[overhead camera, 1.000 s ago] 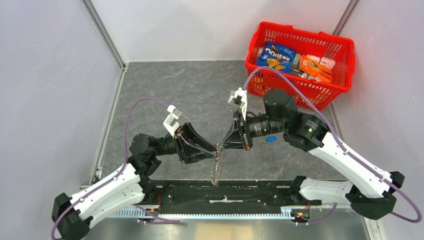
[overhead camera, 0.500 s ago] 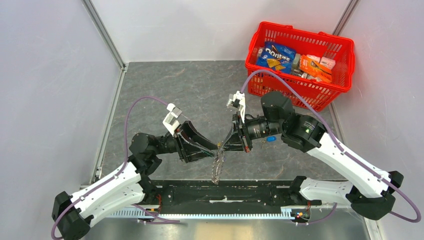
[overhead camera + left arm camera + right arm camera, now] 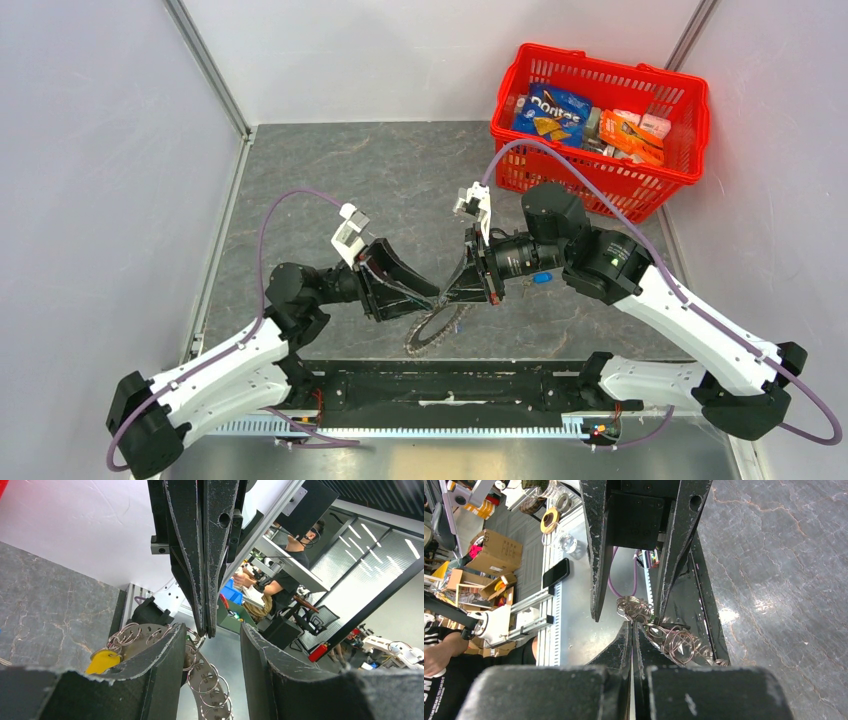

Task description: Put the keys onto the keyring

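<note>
The keyring (image 3: 436, 329) is a toothed metal wheel crowded with small split rings, hanging tilted high above the table's near edge. In the left wrist view its plate (image 3: 212, 677) and yellow tag (image 3: 102, 661) show behind my left finger. My right gripper (image 3: 446, 294) is shut, its tips (image 3: 206, 629) pinching one small ring of the keyring. My left gripper (image 3: 432, 296) faces it tip to tip, open, with nothing gripped between its fingers (image 3: 150, 675). One blue-headed key (image 3: 541, 277) lies on the table under the right arm. In the right wrist view the rings (image 3: 674, 642) sit beside the right gripper (image 3: 631, 626).
A red basket (image 3: 612, 64) full of snack packs stands at the back right, just beyond the right arm. A black rail (image 3: 450, 385) runs along the near edge below the hanging keyring. White walls close the sides.
The keyring has swung from hanging edge-on to a tilted, flatter pose showing its wheel shape. The left arm has shifted slightly right and up. The right arm edged down earlier, then held.
</note>
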Tool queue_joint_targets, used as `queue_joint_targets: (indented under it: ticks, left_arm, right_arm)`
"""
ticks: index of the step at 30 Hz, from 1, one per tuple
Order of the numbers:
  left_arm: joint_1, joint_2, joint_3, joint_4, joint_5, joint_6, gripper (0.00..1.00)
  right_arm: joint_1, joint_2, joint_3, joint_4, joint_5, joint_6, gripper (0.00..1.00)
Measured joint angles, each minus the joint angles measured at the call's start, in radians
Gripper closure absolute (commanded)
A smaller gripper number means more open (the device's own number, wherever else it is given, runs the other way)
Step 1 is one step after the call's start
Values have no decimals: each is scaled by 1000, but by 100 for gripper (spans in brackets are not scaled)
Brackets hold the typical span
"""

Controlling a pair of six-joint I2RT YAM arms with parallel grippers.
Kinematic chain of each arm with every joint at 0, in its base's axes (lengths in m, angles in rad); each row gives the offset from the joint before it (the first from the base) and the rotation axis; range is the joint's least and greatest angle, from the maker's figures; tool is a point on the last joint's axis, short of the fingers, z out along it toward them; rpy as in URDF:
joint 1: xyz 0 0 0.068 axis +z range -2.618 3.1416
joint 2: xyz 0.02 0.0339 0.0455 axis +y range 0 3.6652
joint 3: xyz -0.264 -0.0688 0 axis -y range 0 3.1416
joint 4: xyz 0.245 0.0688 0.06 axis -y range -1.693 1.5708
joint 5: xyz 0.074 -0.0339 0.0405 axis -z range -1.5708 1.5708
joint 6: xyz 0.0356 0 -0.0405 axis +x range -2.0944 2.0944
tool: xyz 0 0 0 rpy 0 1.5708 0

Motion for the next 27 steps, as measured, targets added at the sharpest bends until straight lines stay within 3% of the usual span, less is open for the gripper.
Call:
queue_joint_targets:
  ticks: [27]
  left_arm:
    - [0, -3, 0, 51, 18, -29, 49]
  right_arm:
    - [0, -37, 0, -10, 42, 0, 100]
